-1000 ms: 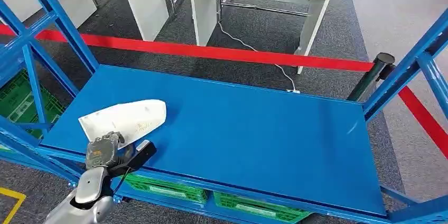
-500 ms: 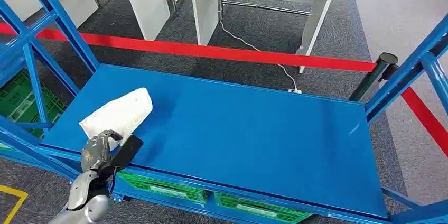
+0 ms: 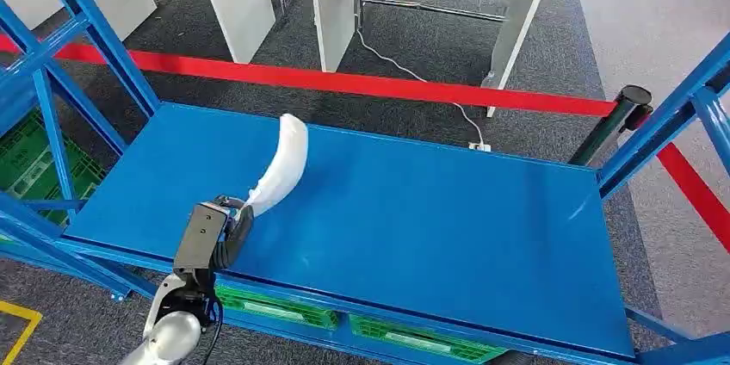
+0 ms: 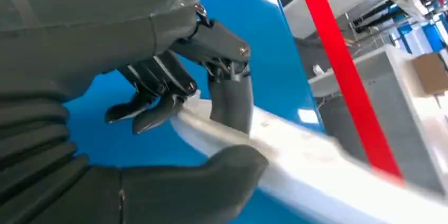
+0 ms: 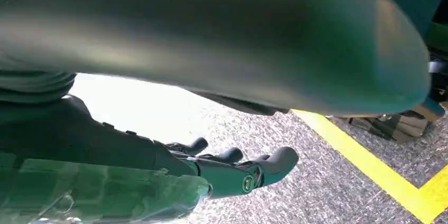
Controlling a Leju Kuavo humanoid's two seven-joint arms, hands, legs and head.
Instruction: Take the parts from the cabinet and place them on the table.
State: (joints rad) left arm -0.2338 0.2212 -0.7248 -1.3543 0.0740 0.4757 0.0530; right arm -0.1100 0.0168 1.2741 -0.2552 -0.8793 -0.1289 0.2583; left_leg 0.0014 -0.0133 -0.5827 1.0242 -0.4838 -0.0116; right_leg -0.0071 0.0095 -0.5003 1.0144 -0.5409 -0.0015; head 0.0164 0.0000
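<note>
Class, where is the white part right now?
In the head view, the white part is held by the left hand over the blue shelf's left side.

The left hand (image 4: 174, 129) grips a white part (image 4: 296, 155), fingers (image 4: 153, 94) over its edge, above the blue shelf (image 4: 232, 2).

No text, label or number can be read.

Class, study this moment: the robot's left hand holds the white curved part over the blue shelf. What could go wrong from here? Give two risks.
1. The left hand grips the white curved plastic part at one end only, so the long free end may lever it loose or twist it.
2. The part stands tilted above the blue metal shelf, so if it slips it could drop onto the shelf or slide toward the near edge.
</note>
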